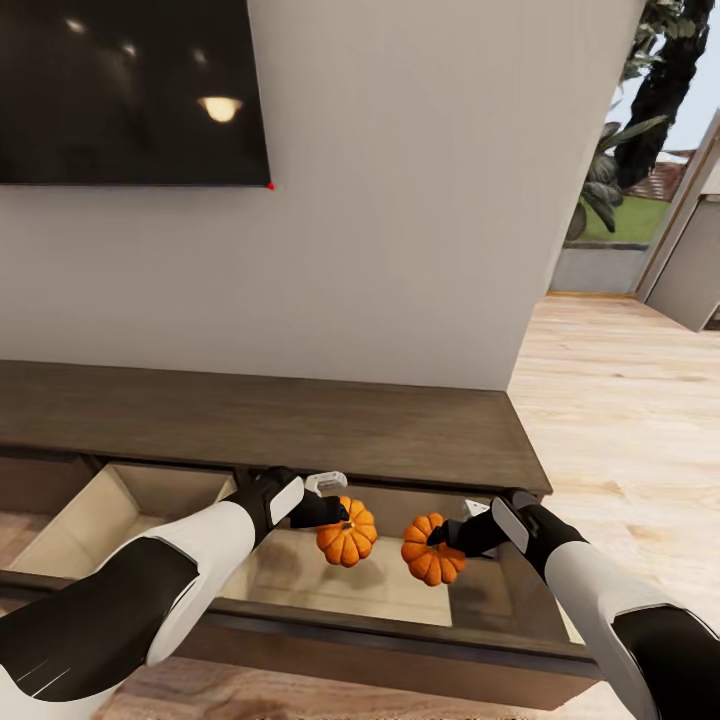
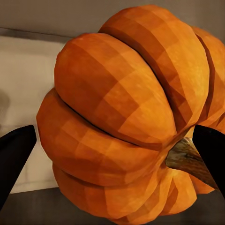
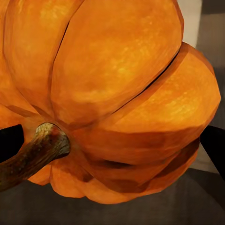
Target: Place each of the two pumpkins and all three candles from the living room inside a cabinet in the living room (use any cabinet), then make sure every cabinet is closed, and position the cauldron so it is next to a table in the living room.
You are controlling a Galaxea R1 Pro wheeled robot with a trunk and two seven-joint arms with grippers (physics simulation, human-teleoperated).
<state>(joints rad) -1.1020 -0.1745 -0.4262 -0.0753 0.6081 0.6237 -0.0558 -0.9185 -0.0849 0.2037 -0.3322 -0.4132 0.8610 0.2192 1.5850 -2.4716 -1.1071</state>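
Two orange ribbed pumpkins hang over the open drawer of the long dark-brown cabinet (image 1: 300, 420). My left gripper (image 1: 338, 520) is shut on the left pumpkin (image 1: 347, 534), seen close up as a big orange pumpkin (image 2: 126, 117) between dark fingertips (image 2: 16, 154). My right gripper (image 1: 436, 538) is shut on the right pumpkin (image 1: 432, 550), which looms large in the right wrist view, pumpkin (image 3: 117, 93) with its brown stem to one side. The drawer's pale beige inside (image 1: 330, 580) lies below both. Candles, cauldron and table are out of view.
A second pulled-out drawer (image 1: 110, 510) stands open at the left. The drawer's dark front rail (image 1: 400, 640) runs across near me. A black TV screen (image 1: 130, 90) hangs on the wall above. Wooden floor (image 1: 630, 400) stretches to the right toward a window with plants.
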